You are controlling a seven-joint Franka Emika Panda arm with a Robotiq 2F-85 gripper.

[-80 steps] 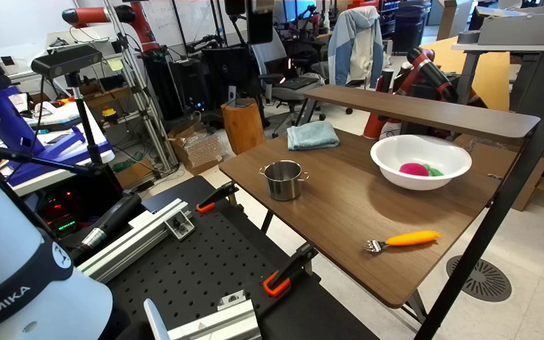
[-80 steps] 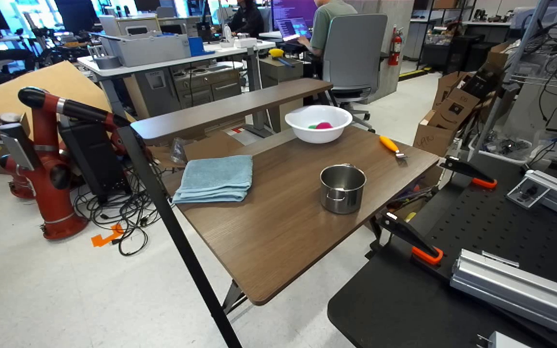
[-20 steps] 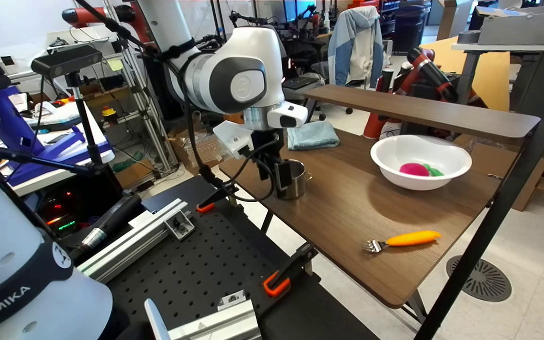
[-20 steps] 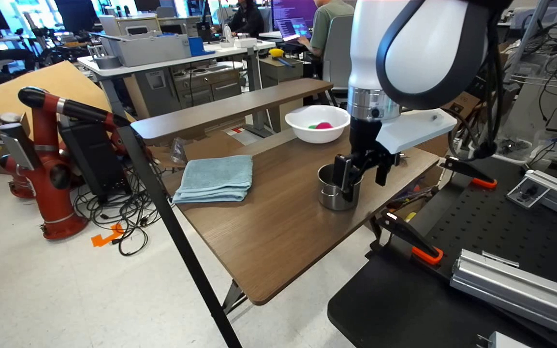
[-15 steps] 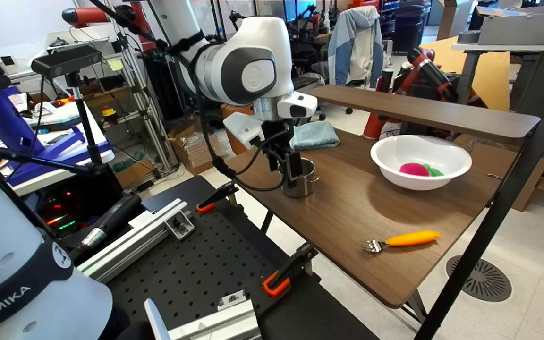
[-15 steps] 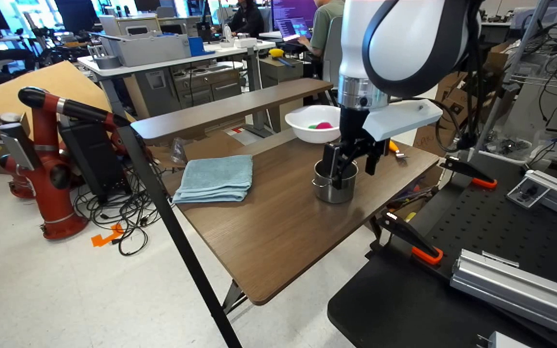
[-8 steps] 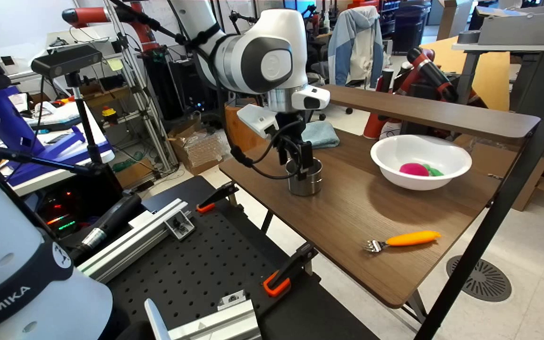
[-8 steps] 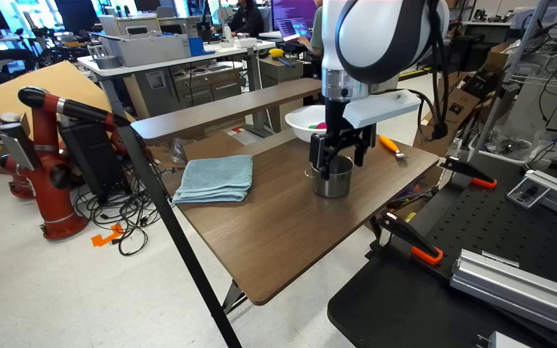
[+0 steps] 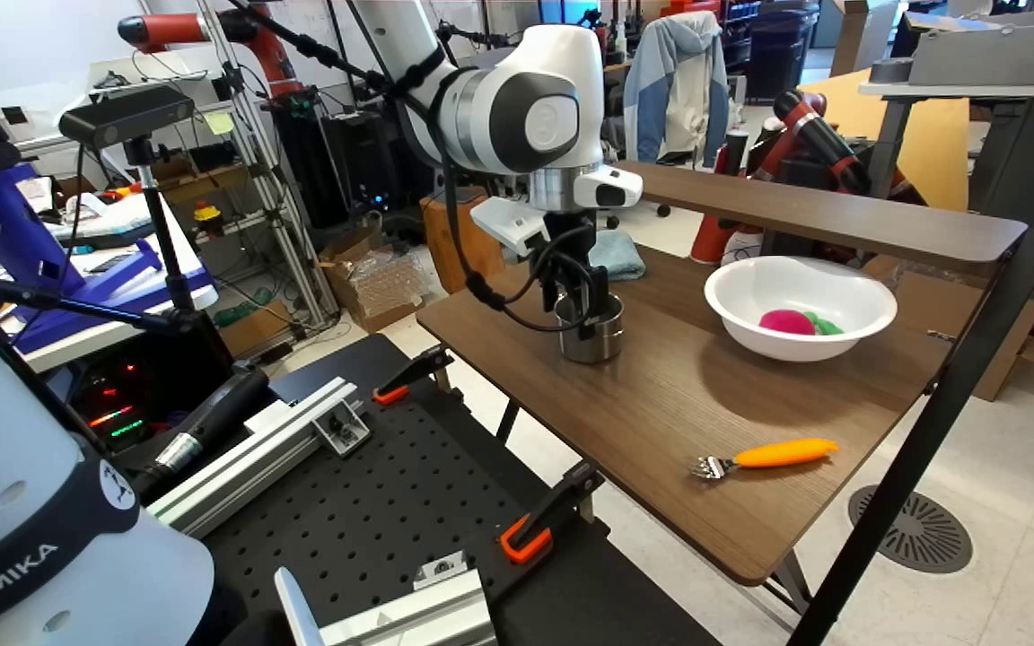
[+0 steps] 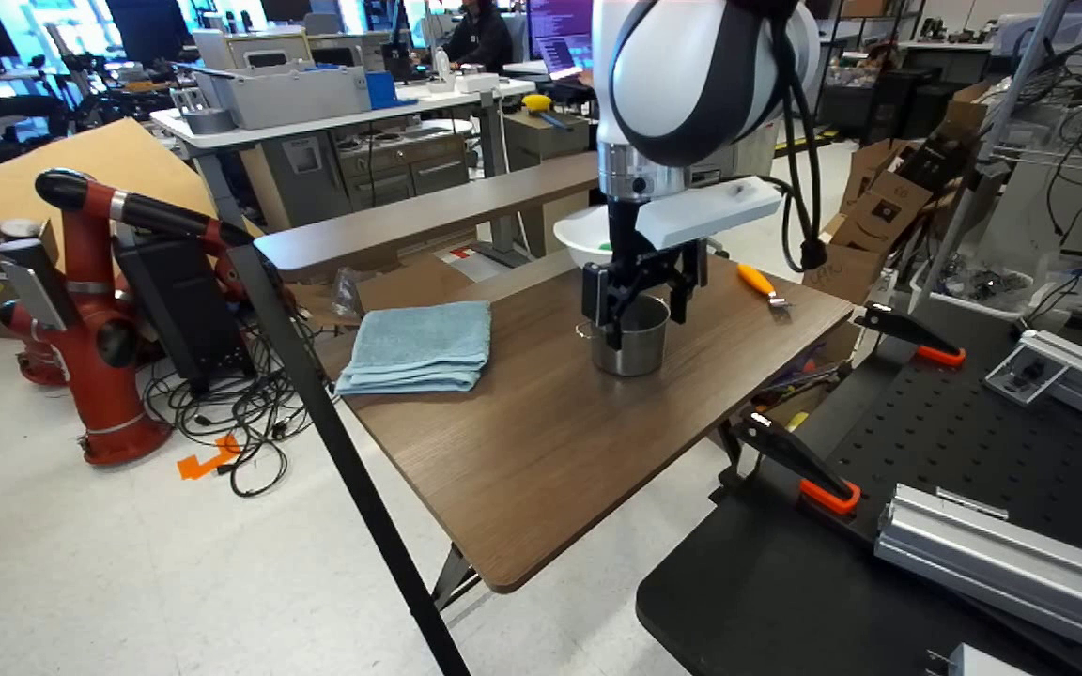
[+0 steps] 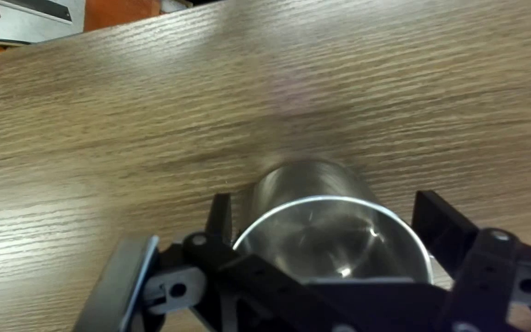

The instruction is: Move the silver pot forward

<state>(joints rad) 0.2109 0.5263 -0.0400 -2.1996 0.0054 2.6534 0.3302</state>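
The silver pot stands upright on the brown table (image 9: 661,431), in both exterior views (image 9: 593,348) (image 10: 630,359). In the wrist view the pot (image 11: 302,180) shows its bright rim and its inside, which holds nothing that I can see. My gripper (image 9: 578,316) points down at the pot and also shows in an exterior view (image 10: 646,329). In the wrist view its two fingers (image 11: 323,203) are spread on either side of the pot. The left finger is close to the rim; a small gap shows at the right finger. The near rim is hidden by the gripper.
A white bowl (image 9: 795,348) with pink and green things stands on the table. A folded blue towel (image 10: 419,347) lies at another edge. A fork with an orange handle (image 9: 782,453) lies near a corner. A raised shelf (image 9: 822,211) runs along the table's far side.
My gripper and the pot have moved together across the table, away from the robot's black base plate and towards the raised shelf. The bowl, towel and fork have stayed in place.
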